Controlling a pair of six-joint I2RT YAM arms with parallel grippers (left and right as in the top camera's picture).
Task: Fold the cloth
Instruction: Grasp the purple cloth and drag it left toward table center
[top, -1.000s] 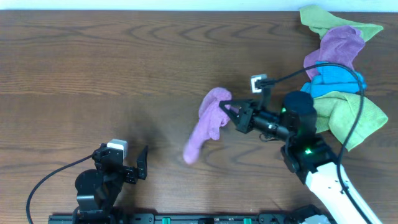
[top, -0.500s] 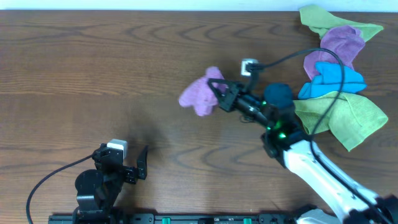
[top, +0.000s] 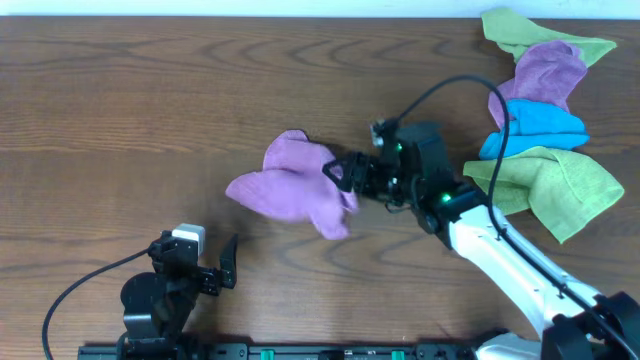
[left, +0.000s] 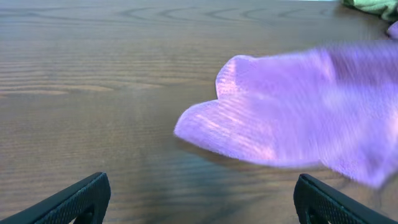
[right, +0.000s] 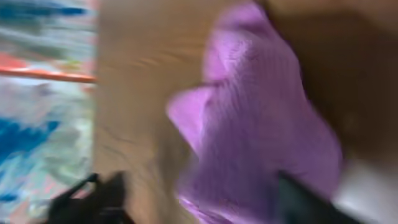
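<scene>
My right gripper (top: 340, 172) is opening its fingers at one edge of the cloth (top: 285, 185), which fans out beyond the fingertips (wrist view blurred). My left gripper (left: 202, 202) is spread wide and holds nothing, with the cloth ahead of it.

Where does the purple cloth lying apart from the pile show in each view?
Overhead: the cloth sits just left of centre.
Left wrist: the cloth spans centre to right edge, blurred.
Right wrist: the cloth fills the centre-right, blurred.
Shared landmark: the brown wooden table under it.
</scene>
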